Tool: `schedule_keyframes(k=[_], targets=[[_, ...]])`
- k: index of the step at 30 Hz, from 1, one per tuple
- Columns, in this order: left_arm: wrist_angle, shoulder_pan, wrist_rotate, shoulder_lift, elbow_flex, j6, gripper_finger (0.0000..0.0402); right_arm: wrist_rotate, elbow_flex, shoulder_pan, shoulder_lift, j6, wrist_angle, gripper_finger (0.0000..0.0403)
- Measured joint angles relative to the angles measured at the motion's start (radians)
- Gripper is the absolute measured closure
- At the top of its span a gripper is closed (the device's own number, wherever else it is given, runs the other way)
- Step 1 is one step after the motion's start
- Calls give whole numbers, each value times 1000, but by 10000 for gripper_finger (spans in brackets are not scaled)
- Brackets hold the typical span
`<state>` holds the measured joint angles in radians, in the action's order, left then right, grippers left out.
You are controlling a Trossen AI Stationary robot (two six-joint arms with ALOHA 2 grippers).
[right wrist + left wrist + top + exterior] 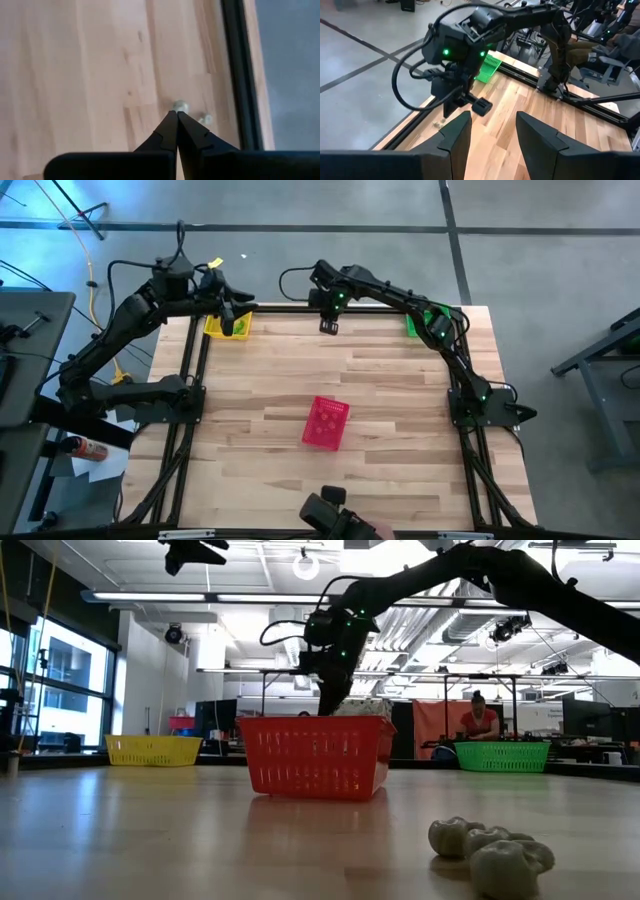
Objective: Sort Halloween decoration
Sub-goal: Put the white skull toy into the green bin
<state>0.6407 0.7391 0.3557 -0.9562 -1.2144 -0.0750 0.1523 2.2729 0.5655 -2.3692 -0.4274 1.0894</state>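
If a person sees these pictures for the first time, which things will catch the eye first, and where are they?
First comes the pink-red mesh plastic basket, alone in the middle of the pale wooden table. Next are the two dark arms meeting along the far edge: the right end effector hangs shut above small pale trinkets by the black frame rail, while the left end effector, fingers open, hovers over the yellow mesh basket at the far left corner.

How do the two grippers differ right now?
The left tool is open, its fingers spread with bare table between them; the right tool is shut, tips pressed together, holding nothing visible. The left tool sits over the yellow basket at the far left corner; the right tool points down at the middle of the far edge, near tiny pale trinkets. Both are dark two-finger tools.
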Motion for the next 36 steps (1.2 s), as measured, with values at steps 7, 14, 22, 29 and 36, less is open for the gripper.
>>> schedule_keyframes(k=[7, 14, 22, 29, 36], targets=[[17, 0, 0, 0, 0, 0, 254, 57, 5, 2, 5, -2, 26, 403], [17, 0, 0, 0, 0, 0, 254, 57, 4, 4, 6, 67, 28, 402], [14, 0, 0, 0, 0, 0, 254, 60, 4, 51, -31, 145, 59, 362], [14, -1, -1, 0, 0, -2, 254, 16, 3, 63, -96, -102, 125, 240], [14, -1, -1, 0, 0, -3, 254, -46, 2, 56, -128, -254, 90, 204]])
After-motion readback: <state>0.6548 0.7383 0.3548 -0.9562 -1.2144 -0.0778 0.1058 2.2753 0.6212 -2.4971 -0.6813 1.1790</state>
